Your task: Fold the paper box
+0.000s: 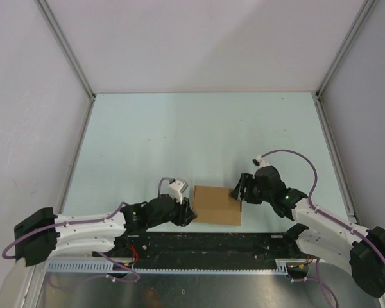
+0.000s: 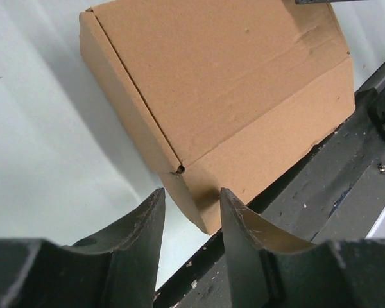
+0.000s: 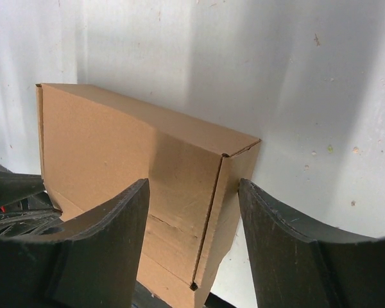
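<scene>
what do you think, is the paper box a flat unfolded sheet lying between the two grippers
Not flat: the paper box is a formed rectangular box with standing sides, as the right wrist view shows. It does lie between the left gripper and right gripper, the left partly open and the right closed on the box's edge.

Your paper box [image 1: 217,205] is plain brown cardboard, closed into a shallow rectangular shape. It lies flat on the counter [image 1: 179,141] with its broad face up, between your two pincers. One low corner sits just beyond the tips of the left pincer [image 2: 191,196]. The opposite end's upright corner edge stands within the gap of the right pincer [image 3: 194,186]. A crease crosses the top face.
</scene>
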Controlling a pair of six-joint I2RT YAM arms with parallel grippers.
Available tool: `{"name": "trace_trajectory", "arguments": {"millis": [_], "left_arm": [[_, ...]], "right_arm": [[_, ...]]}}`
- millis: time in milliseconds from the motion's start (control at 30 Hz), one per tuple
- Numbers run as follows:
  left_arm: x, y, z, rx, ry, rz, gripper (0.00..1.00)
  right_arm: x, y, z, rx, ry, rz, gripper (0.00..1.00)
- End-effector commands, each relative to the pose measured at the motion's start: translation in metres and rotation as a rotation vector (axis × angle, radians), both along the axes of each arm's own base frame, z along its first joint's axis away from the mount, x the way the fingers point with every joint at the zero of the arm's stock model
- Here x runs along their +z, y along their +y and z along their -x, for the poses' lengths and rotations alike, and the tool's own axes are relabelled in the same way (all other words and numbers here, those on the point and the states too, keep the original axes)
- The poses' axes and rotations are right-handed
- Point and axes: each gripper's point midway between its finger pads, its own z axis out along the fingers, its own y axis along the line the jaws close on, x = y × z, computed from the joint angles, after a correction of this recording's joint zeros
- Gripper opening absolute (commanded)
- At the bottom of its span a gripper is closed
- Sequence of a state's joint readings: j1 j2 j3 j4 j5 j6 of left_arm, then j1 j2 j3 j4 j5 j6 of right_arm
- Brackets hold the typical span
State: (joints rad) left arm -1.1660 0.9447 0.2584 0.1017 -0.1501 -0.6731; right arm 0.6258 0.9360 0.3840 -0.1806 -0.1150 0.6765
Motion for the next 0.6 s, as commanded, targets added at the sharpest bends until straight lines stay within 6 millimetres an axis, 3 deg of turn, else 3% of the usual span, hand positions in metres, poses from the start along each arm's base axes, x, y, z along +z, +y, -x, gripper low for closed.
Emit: {"name": "trace_trajectory", "arguments": {"millis": [0, 267, 567], "left_arm": [[0.007, -0.01, -0.001, -0.013, -0.01, 0.029, 0.46], [0.002, -0.013, 0.004, -0.034, 0.027, 0.015, 0.58], [0.026, -0.021, 0.003, -0.03, 0.016, 0.096, 0.66]], "right_arm": [[0.016, 0.008, -0.01, 0.006, -0.047, -0.042, 0.62], [0.012, 0.008, -0.009, 0.006, -0.037, -0.041, 0.62], [0.012, 0.009, -0.007, 0.011, -0.034, -0.046, 0.62]]}}
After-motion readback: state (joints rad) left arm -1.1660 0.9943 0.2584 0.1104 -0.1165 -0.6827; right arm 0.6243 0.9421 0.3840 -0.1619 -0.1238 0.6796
